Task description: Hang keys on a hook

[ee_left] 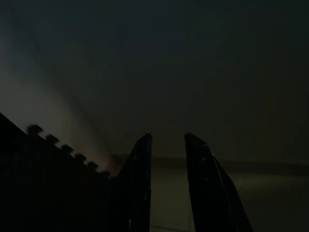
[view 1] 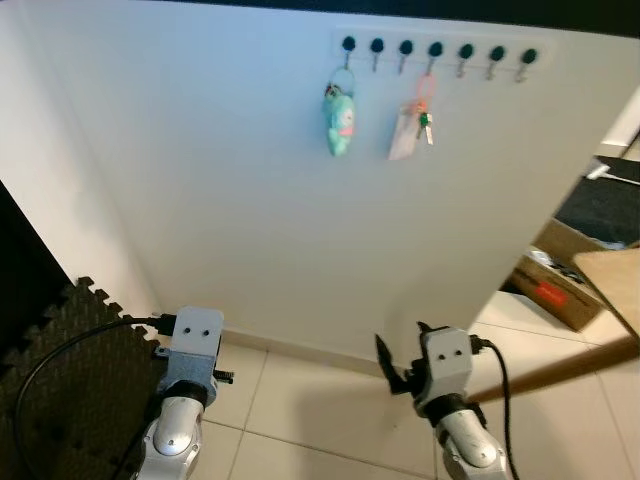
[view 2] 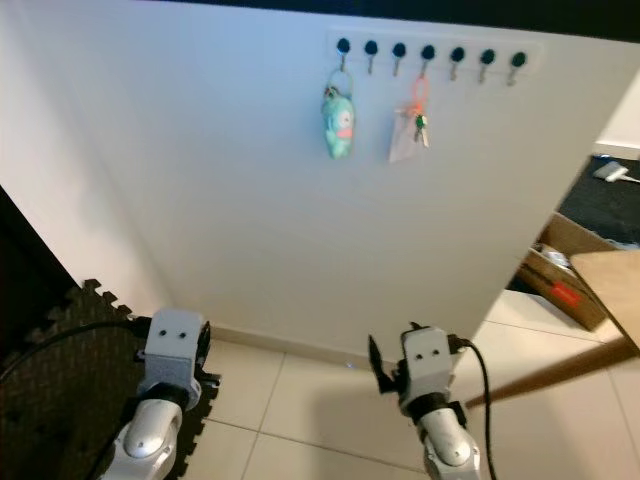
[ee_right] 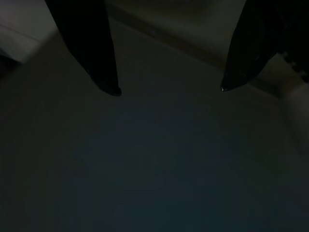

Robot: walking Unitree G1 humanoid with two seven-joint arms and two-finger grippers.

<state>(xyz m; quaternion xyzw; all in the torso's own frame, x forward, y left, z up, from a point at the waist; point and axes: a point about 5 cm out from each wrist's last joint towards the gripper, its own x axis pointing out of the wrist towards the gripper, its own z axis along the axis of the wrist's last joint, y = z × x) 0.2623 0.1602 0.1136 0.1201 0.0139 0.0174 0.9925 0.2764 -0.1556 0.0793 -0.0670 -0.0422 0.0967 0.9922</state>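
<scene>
A white wall (view 1: pixel 250 180) stands ahead, with a rack (view 1: pixel 437 48) of seven dark-knobbed hooks mounted high on it, right of centre. The leftmost hook carries a teal plush charm (view 1: pixel 340 122) on a ring. The fourth hook from the left carries the keys (view 1: pixel 424 122) on an orange loop, with a pale tag (view 1: pixel 403 138) hanging against them; keys and tag lie flat to the wall, well apart from both arms.

Both arms hang low over the tiled floor (view 1: pixel 300 420), near the base of the wall. The left gripper (ee_left: pixel 166 140) points toward the skirting, its two fingers set a little apart with nothing between them: released. The right gripper (ee_right: pixel 169 89) points at the wall, fingers spread wide, released and empty.

A dark foam mat (view 1: pixel 70 370) with an interlocking edge lies on the floor at the left, beside the left arm. At the right, past the wall's end, sit a cardboard box (view 1: pixel 560 275) and a wooden board (view 1: pixel 610 275), with a wooden pole (view 1: pixel 560 372) slanting across the tiles near the right arm.
</scene>
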